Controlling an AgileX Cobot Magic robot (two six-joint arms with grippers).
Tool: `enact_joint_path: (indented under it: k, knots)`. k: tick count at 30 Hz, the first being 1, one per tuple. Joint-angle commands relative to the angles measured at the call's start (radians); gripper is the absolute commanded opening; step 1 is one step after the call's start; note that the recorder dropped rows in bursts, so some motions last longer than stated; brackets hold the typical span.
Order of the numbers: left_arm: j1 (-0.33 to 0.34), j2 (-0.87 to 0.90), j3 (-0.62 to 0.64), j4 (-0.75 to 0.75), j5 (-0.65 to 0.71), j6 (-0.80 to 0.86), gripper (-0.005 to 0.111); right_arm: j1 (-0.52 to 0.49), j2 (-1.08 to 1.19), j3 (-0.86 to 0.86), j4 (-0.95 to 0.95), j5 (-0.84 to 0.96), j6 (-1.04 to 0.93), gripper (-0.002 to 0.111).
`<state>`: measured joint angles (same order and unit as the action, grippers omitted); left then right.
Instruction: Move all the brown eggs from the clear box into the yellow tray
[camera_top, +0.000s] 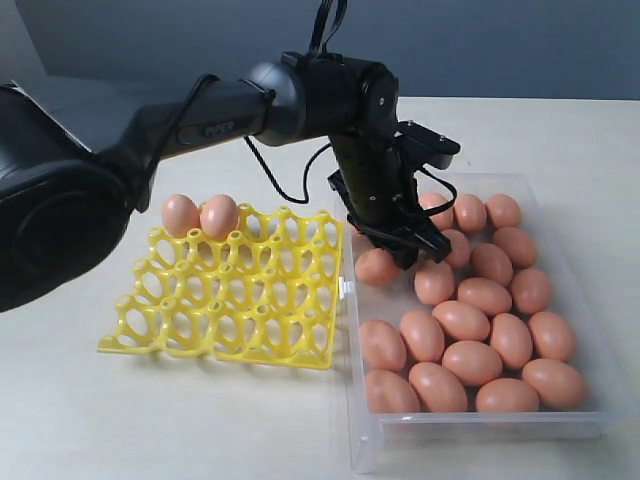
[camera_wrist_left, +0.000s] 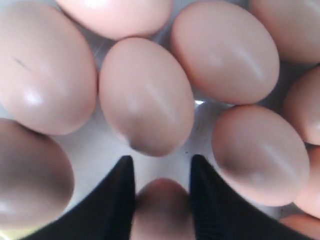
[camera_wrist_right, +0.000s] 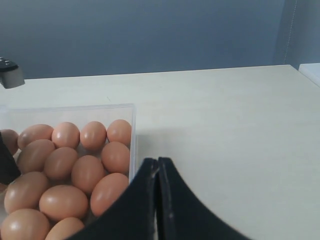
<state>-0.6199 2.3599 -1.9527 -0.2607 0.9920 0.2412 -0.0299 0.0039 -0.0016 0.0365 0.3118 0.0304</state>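
The left gripper (camera_top: 395, 250) hangs low inside the clear box (camera_top: 480, 430), a shallow rectangular bin of transparent plastic, near the box's far corner on the side that faces the tray. Its two black fingers (camera_wrist_left: 120, 200) stand about half spread, and one orange-brown egg (camera_wrist_left: 162, 210) fills the gap between them, touching both inner faces: the hand is gripping it. Whether this egg is clear of the box's bottom I cannot tell. Around it the other smooth brown eggs (camera_top: 470, 320) lie packed across the box, many touching one another.

The yellow tray (camera_top: 240, 290), a bright square plastic lattice of round cups, sits on the pale table (camera_top: 100, 420) just beside that same side of the box. Two tray eggs (camera_top: 200, 215) stand side by side in the cups at its far left corner.

The right gripper (camera_wrist_right: 158, 200) hangs over bare table beside the box's edge, its fingers pressed together with nothing between them.
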Motion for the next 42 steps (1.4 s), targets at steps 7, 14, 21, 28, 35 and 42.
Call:
enact_joint_path:
  k: [7,14,21,28,35,42]
  knots:
    - [0.0,-0.022,-0.051,-0.029,0.086,0.006,0.036,0.0,-0.004,0.002,-0.001,-0.007,-0.005,-0.001]
    - [-0.001,-0.022,-0.051,-0.293,0.023,-0.03,0.061,0.0,-0.004,0.002,-0.001,-0.007,-0.005,-0.001]
    - [-0.009,-0.022,-0.051,-0.236,0.003,-0.109,0.059,0.0,-0.004,0.002,-0.001,-0.007,-0.005,-0.001]
    - [-0.036,-0.008,-0.051,-0.216,0.001,-0.146,0.059,0.0,-0.004,0.002,-0.001,-0.007,-0.005,-0.001]
    - [-0.042,0.026,-0.051,-0.112,0.024,-0.226,0.059,0.0,-0.004,0.002,-0.001,-0.007,-0.005,-0.001]
    - [-0.043,0.026,-0.051,-0.058,0.042,-0.267,0.059,0.0,-0.004,0.002,-0.001,-0.007,-0.005,-0.001]
